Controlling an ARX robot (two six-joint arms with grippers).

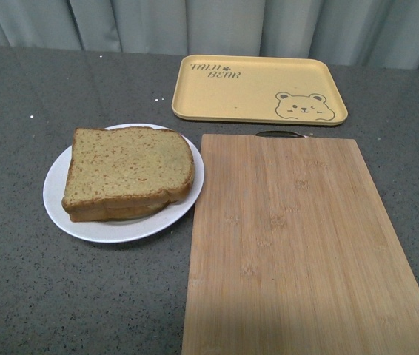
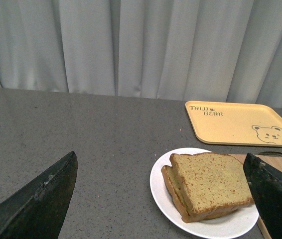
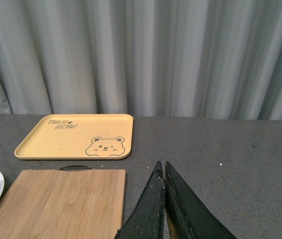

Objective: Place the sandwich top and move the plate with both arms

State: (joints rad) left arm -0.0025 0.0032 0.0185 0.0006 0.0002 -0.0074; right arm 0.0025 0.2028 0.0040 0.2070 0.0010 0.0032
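Observation:
The sandwich top, a tan-brown speckled bread slice, lies on top of a lower slice on the white plate, left of the middle of the table. It also shows in the left wrist view on the plate. My left gripper is open and empty, its black fingers wide apart, hovering short of the plate. My right gripper is shut and empty, over bare table to the right of the board. Neither gripper shows in the front view.
A bamboo cutting board lies right of the plate, nearly touching its rim. A yellow bear tray sits behind it. A grey curtain hangs at the back of the dark grey table.

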